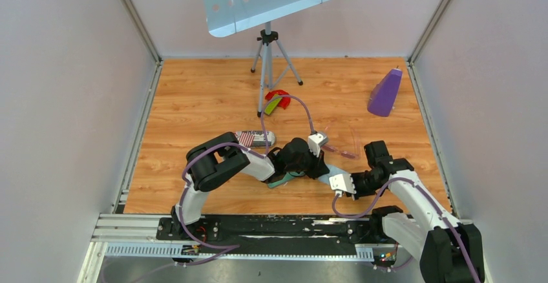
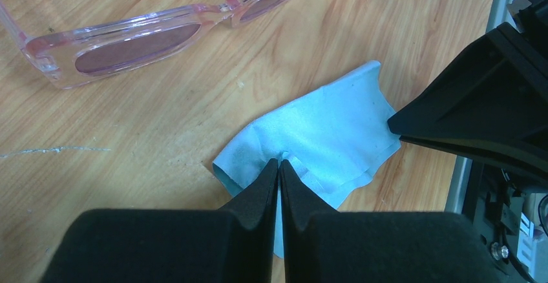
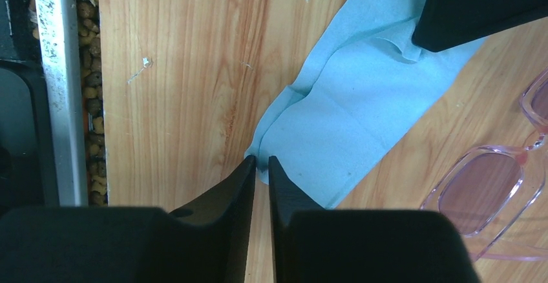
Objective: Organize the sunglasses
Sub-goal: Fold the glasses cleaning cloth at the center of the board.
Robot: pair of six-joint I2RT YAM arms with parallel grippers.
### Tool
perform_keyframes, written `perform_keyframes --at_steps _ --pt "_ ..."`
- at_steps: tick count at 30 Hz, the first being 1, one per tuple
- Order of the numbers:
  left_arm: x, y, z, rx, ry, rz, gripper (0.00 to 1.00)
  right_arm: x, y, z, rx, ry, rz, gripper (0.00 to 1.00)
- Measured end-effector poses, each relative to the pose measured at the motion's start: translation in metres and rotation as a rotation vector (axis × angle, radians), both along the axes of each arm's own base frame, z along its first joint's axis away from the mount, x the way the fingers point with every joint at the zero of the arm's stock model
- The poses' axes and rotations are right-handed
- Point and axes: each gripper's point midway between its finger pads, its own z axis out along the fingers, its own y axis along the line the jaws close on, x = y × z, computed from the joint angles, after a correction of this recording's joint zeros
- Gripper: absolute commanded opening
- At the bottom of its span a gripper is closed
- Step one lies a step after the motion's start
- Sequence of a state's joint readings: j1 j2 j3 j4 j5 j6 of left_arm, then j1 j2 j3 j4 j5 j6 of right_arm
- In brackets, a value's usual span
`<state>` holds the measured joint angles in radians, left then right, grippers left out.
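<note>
Now | left gripper [image 2: 279, 167] pinching cloth [image 2: 323, 128] | right gripper [image 3: 260, 161] narrow at cloth corner, grip unclear | sunglasses [image 2: 129, 41] nearby, touching neither

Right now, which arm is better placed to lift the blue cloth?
Probably left. The left gripper is already shut on a fold of the cloth, while the right gripper only reaches its corner.

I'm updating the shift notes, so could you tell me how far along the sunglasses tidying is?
Nothing looks finished. In hand: the left gripper is shut on the blue cloth, and the right gripper sits almost closed at its corner. To do: the sunglasses lie loose on the table, not yet stowed.
</note>
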<state>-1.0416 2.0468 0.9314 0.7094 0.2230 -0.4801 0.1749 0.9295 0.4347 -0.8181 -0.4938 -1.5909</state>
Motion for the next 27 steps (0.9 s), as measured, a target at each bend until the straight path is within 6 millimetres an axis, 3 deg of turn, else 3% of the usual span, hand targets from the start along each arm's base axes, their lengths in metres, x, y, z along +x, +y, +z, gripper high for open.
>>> perform_keyframes --at_steps 27 --pt "0.001 -0.0025 0.0017 -0.005 -0.002 -0.002 0.07 -0.0022 -0.0011 0.0008 -0.012 0.041 -0.021 0.2"
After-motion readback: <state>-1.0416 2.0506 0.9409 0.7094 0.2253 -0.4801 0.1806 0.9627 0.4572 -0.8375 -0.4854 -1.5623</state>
